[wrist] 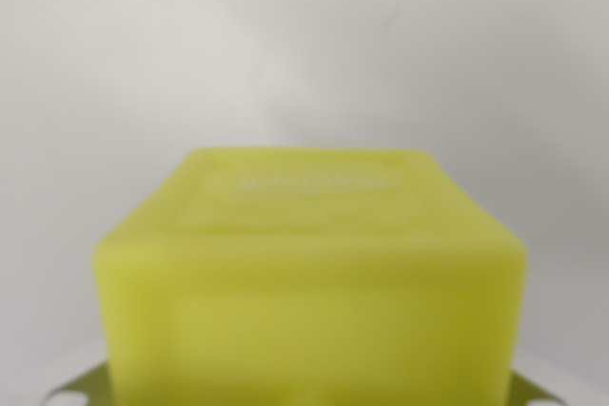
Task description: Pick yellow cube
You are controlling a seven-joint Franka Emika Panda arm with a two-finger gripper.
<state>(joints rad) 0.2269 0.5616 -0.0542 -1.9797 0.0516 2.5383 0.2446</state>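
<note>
So the wrist view is basically all yellow cube [309, 282] right now. It fills the lower middle of the picture, very close to the camera and blurry, with its top face tilting away and some raised rectangle pattern faintly visible on it. The front face runs off the bottom edge.

At the two bottom corners, just beside the cube's lower edges, there are little bits of something metallic with a yellowish reflection, one on the wrist view's left [84, 389] and one on the wrist view's right [533, 395]. Could be parts of the end effector, but honestly I can't tell, and I can't tell if it's clamped on the cube or loose either.

Behind the cube it's just a plain, pale grey backdrop [304, 45], nothing sharp.
</note>
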